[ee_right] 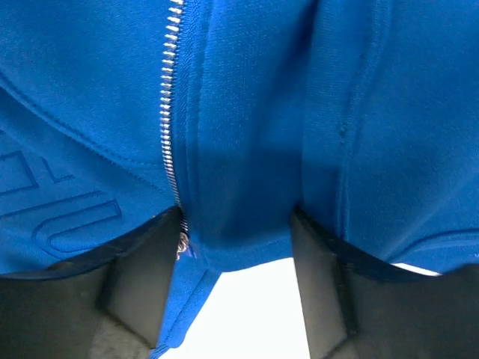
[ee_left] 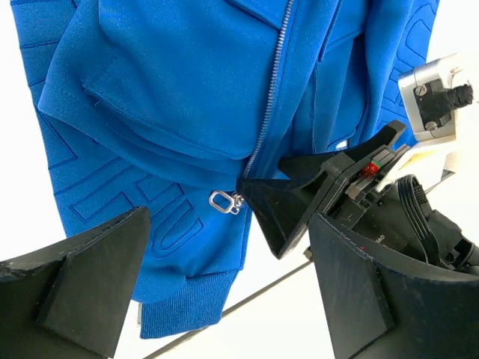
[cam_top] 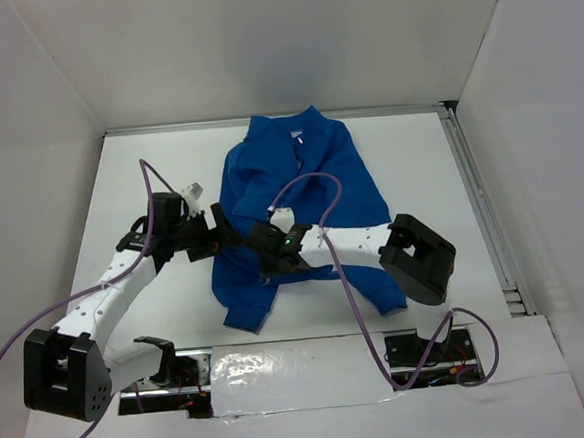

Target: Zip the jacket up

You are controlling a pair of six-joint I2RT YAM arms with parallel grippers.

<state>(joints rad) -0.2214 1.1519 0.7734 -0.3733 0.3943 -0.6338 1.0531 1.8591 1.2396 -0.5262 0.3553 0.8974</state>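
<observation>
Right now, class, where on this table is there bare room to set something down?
Free: the table between the jacket and the right side rail, and its far-left corner, left of the jacket. Crowded: the jacket's hem, where the left claw and right claw meet, and the near edge by the arm bases.

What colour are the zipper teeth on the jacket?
Silver zipper teeth against the royal-blue jacket; clearest in the right wrist view.

The top view looks down from 6 o'clock. Both close wrist views share the silver metal zipper (ee_left: 273,82) (ee_right: 168,112) of the royal-blue soft-fabric jacket (cam_top: 259,171).
</observation>
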